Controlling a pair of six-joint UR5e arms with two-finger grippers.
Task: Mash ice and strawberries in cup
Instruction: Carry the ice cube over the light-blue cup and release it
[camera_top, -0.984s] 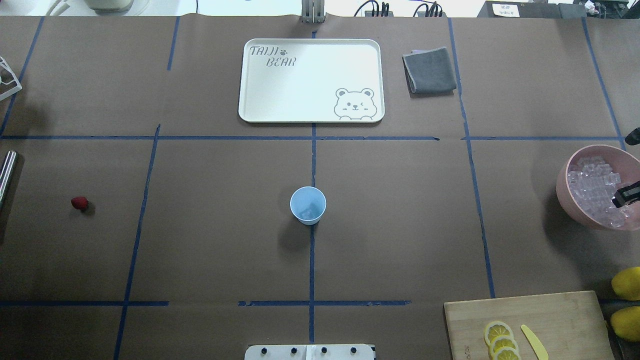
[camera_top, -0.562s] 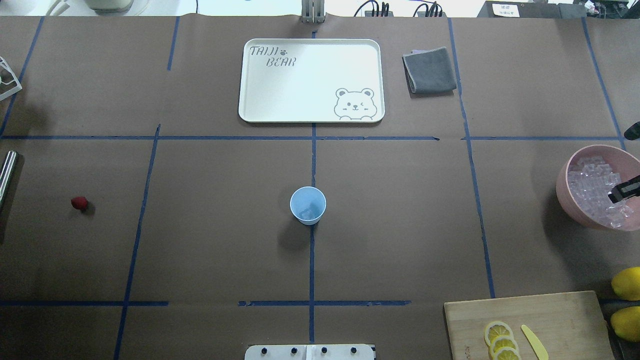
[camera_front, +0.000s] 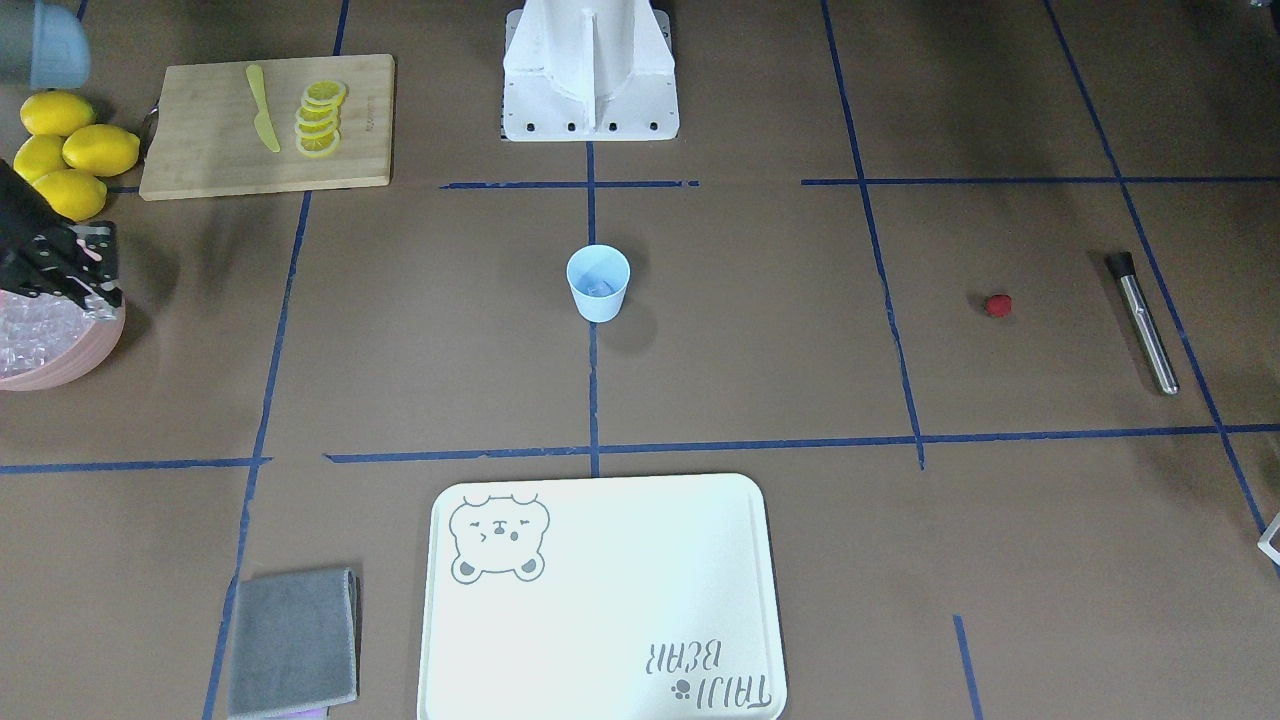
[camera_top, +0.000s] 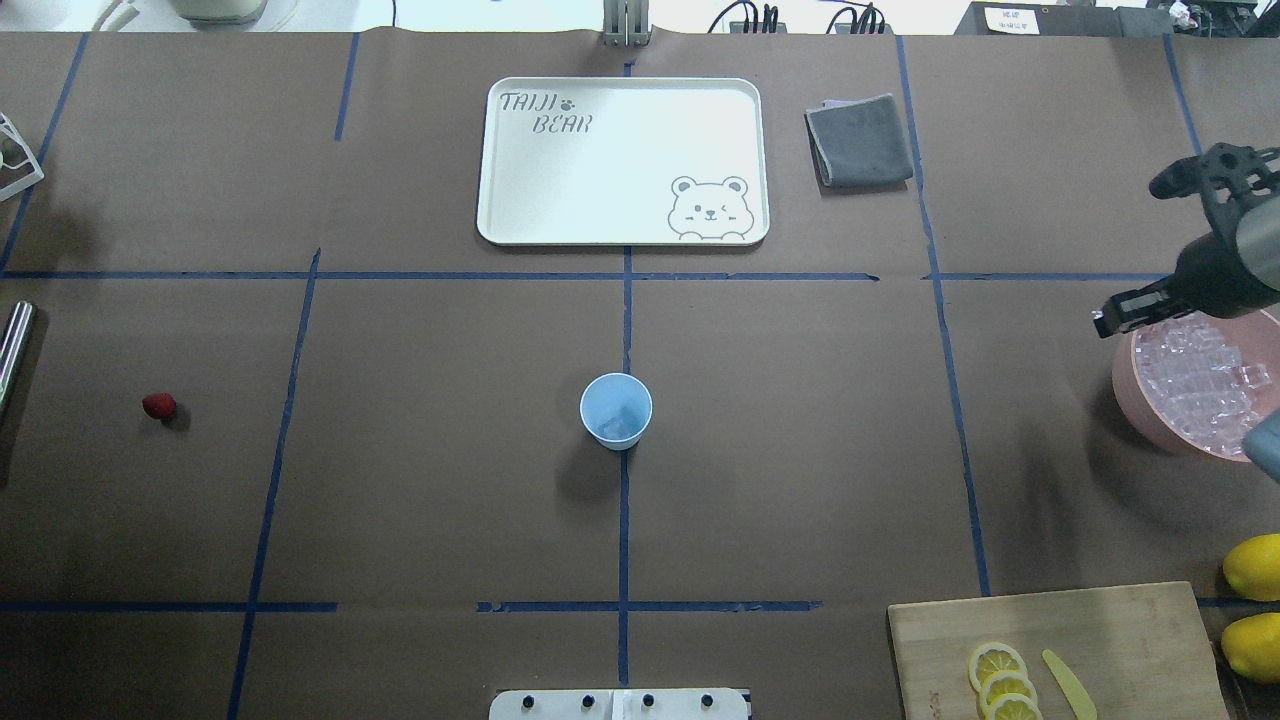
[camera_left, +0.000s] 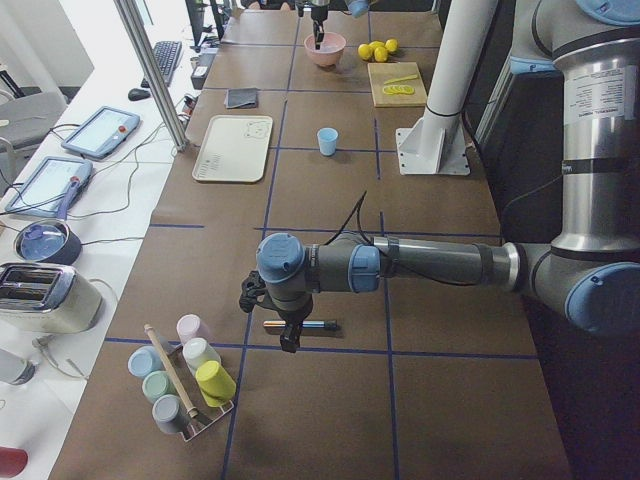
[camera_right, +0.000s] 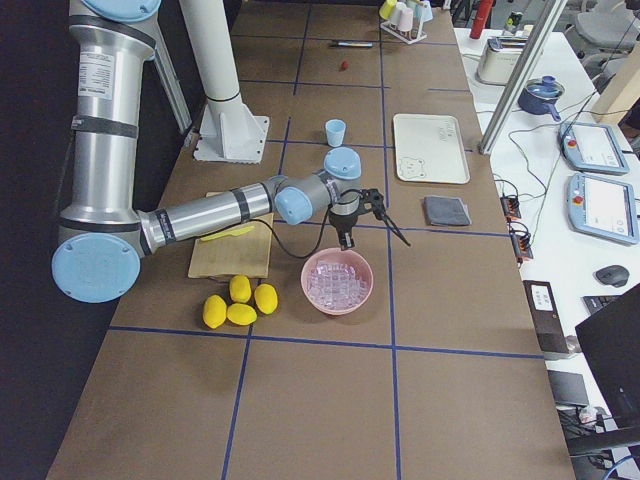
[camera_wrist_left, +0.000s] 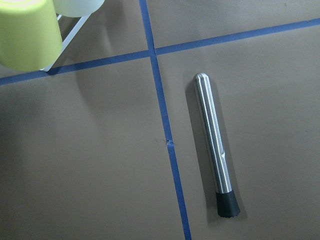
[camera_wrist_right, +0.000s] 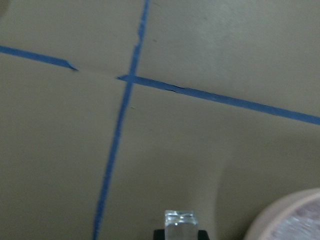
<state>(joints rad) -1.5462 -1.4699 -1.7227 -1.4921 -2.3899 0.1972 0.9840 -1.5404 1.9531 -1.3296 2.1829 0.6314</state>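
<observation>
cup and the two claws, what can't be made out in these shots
- cup: overhead view shows a pale shape inside, too small to count cubes.
- left claw: appears only in the exterior left view, small and dark; open or shut unclear.
- right claw: its wrist view's bottom edge cuts it off; only the ice cube it holds shows there.

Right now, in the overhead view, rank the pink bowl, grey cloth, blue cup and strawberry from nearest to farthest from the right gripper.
From the right gripper, which holds an ice cube:
1. Pink bowl, right beside it at the right edge.
2. Grey cloth, farther back, to the left.
3. Blue cup, table centre.
4. Strawberry, far left.
</observation>
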